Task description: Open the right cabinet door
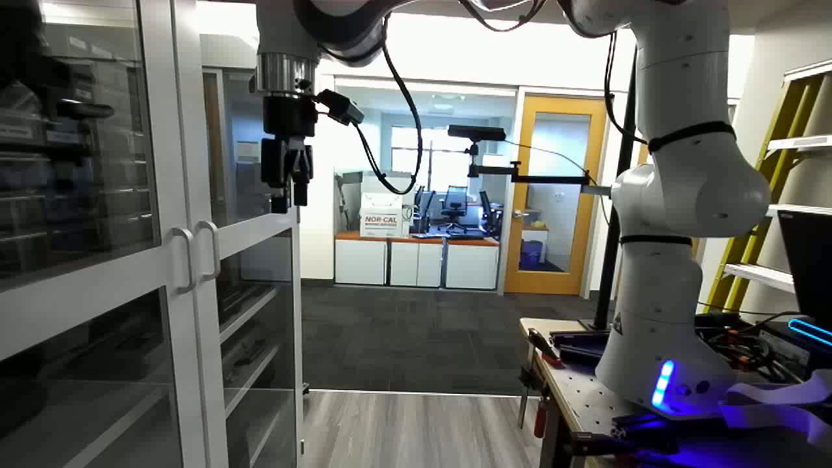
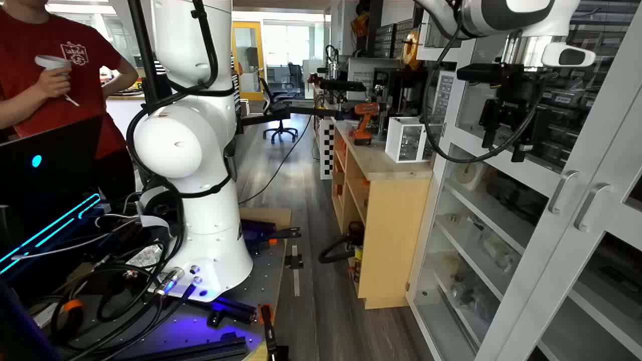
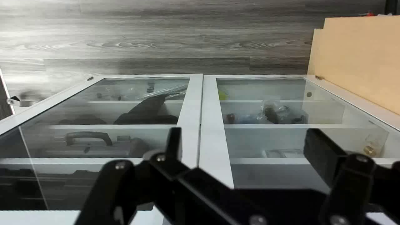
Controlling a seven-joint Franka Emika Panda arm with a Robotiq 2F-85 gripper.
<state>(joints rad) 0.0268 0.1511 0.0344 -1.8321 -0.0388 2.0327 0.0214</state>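
The white glass-fronted cabinet has two doors, both shut. Facing the cabinet, the right door (image 1: 257, 237) is the far one here and the near one (image 2: 624, 213) in an exterior view. Its white bar handle (image 1: 209, 250) stands beside the left door's handle (image 1: 184, 259); both also show in an exterior view (image 2: 592, 206). My gripper (image 1: 290, 198) (image 2: 504, 148) points down in front of the doors, apart from the handles and higher in both exterior views. In the upside-down wrist view the right door (image 3: 192, 106) is left of the seam; the open, empty jaws (image 3: 243, 140) hide the handles.
A wooden bench (image 2: 396, 240) adjoins the cabinet's left side and bears an orange drill (image 2: 366, 123) and a small white cabinet (image 2: 404, 143). My arm's table (image 1: 572, 390) carries tools and cables. A person in red (image 2: 55, 95) stands behind the arm. A ladder (image 1: 773, 162) leans nearby.
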